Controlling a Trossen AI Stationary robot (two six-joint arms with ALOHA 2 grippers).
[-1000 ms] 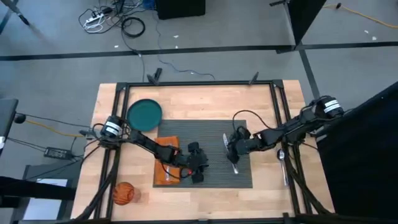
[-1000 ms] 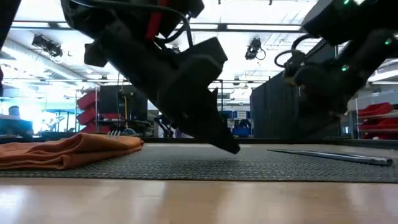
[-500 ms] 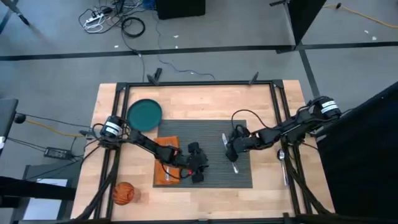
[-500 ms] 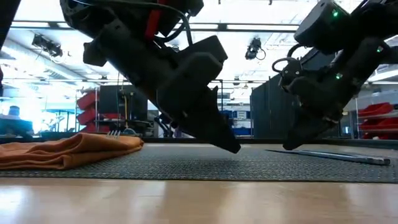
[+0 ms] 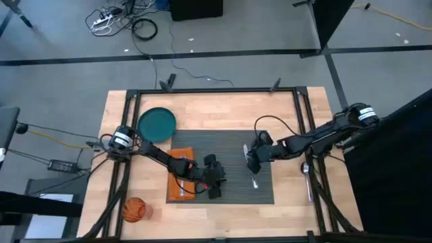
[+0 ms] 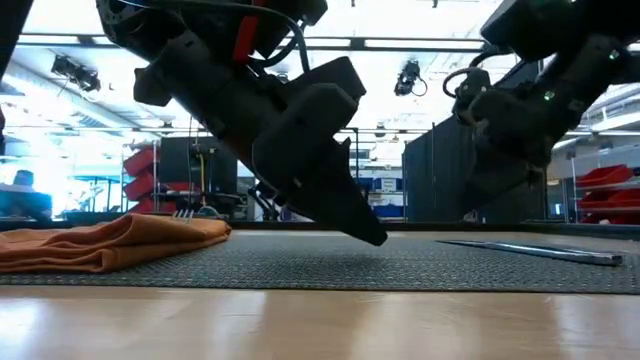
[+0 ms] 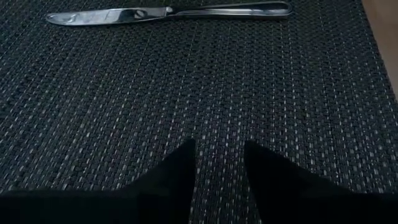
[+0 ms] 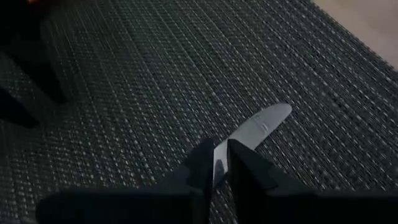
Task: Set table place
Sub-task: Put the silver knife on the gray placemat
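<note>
While my left gripper (image 7: 219, 163) hovered narrowly parted over the placemat (image 5: 229, 145), the napkin (image 5: 181, 177) lay beside it. My right gripper (image 8: 221, 163) hung nearly closed just above the knife (image 8: 258, 126), the spoon (image 5: 305, 170) off the mat.

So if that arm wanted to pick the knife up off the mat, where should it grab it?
Probably around the handle's middle, coming straight down with one finger on each long side. The knife lies flat on the placemat, so only its thin edges offer a hold, and the handle looks thicker than the blade. The right gripper hangs just above it, nearly closed, so it would need to open first.
</note>
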